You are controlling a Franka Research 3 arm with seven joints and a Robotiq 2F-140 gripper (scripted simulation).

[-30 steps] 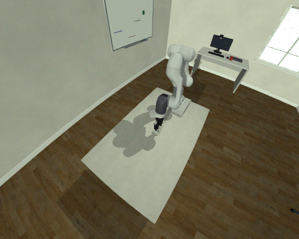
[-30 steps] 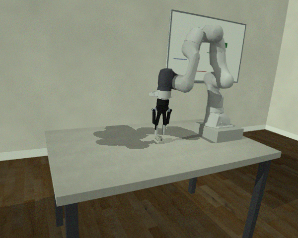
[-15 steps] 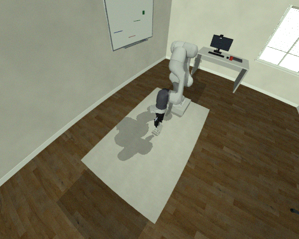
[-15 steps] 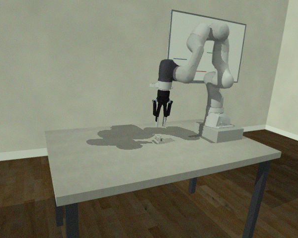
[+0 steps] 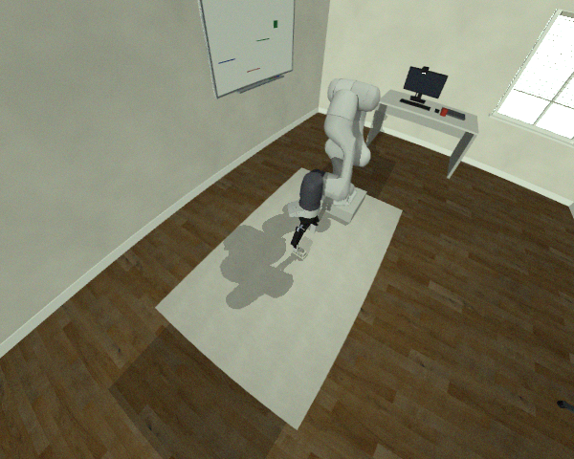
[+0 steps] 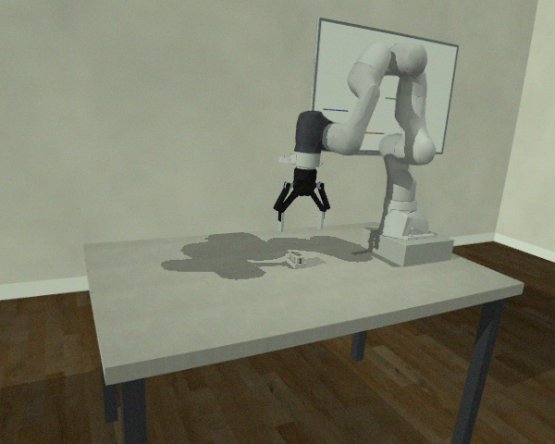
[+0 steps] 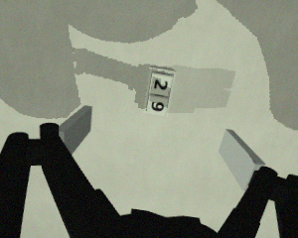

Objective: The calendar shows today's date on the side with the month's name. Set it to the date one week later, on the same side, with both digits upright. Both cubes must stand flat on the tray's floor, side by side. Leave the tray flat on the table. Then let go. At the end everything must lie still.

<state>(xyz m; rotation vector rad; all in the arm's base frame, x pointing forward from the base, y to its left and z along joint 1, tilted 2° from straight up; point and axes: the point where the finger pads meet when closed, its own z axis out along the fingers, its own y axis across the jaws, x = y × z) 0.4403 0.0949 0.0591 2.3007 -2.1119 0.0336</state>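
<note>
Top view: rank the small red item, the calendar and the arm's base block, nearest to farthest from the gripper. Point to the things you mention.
1. Calendar (image 5: 299,253) (image 6: 296,259) (image 7: 159,94): just below the fingertips in the picture.
2. Base block (image 5: 352,210) (image 6: 425,252): up and right.
3. Small red item (image 5: 443,112): far upper right, on the desk (image 5: 469,123).

White rounded arm (image 5: 341,120) (image 6: 366,103), dk grey wrist cover (image 5: 311,190) (image 6: 309,131), blk pincer (image 5: 303,249) (image 6: 301,229) (image 7: 157,129), lt grey flat pads (image 6: 320,220) (image 7: 238,158)
</note>
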